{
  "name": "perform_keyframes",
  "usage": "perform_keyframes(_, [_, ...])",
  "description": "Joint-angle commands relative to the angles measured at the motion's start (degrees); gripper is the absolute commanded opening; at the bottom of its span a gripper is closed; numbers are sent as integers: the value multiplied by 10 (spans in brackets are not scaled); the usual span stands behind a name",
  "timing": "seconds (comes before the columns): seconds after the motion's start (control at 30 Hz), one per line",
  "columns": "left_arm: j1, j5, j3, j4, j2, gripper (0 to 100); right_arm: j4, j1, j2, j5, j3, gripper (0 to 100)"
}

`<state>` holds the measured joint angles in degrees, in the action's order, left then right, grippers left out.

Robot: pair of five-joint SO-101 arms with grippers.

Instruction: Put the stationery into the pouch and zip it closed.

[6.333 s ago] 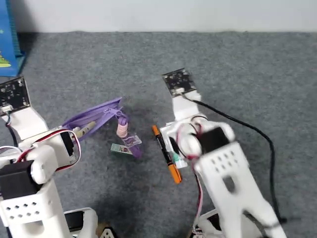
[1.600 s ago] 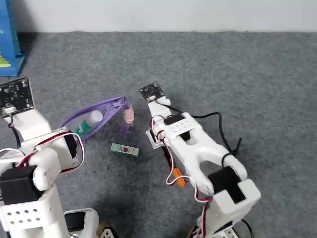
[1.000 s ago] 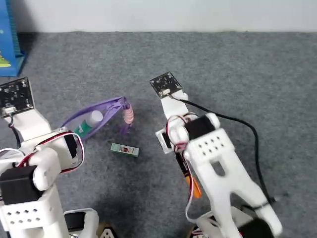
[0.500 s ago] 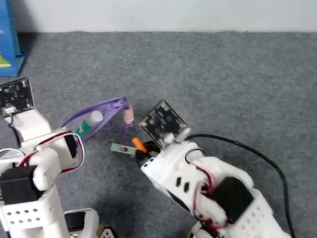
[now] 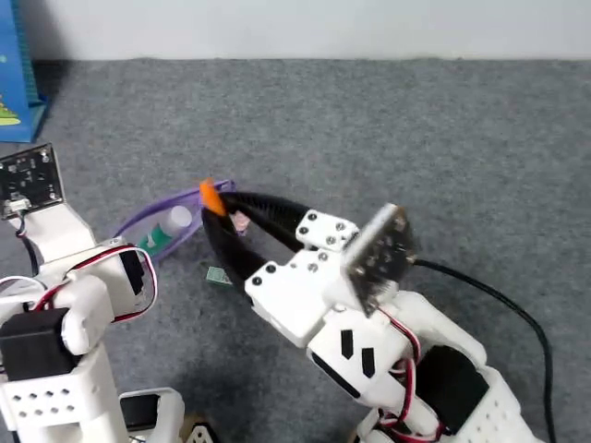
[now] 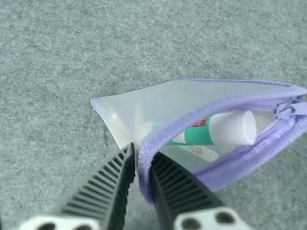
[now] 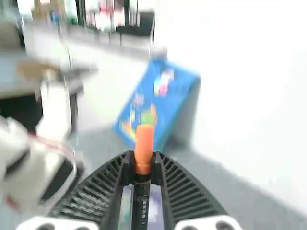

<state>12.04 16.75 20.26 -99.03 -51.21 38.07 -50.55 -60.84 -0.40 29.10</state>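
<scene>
Holding a pen (image 5: 211,195), your right gripper (image 5: 218,215) sits just left of centre in the high view. Its black fingers are clenched on the barrel. The pen's orange cap pokes out past the tips, over the right end of the pouch (image 5: 157,220). The purple see-through pouch is held open above the grey carpet (image 5: 443,138), left of centre. A white-capped tube (image 6: 211,130) is inside it. Your left gripper (image 6: 139,154) pinches the pouch's lower rim, its fingers tight on the purple edge. A small green piece (image 5: 219,275) lies on the carpet just below the pouch, partly behind a finger. A blue box (image 5: 13,78) stands at the upper left.
</scene>
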Motion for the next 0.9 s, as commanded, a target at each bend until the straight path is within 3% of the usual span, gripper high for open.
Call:
perform_keyframes(0.0, [-1, -6, -4, -10, 10, 12, -153, -4, -11, -6, 23, 8])
perform_keyframes(0.2, [2, -6, -4, -10, 10, 12, -428, -3, -10, -3, 135, 8])
perform_keyframes(0.4, [2, -6, -4, -10, 10, 12, -625, 0, -5, -1, 225, 8])
perform_keyframes(0.87, [-1, -6, -4, -10, 10, 12, -671, 0, -4, -1, 312, 8])
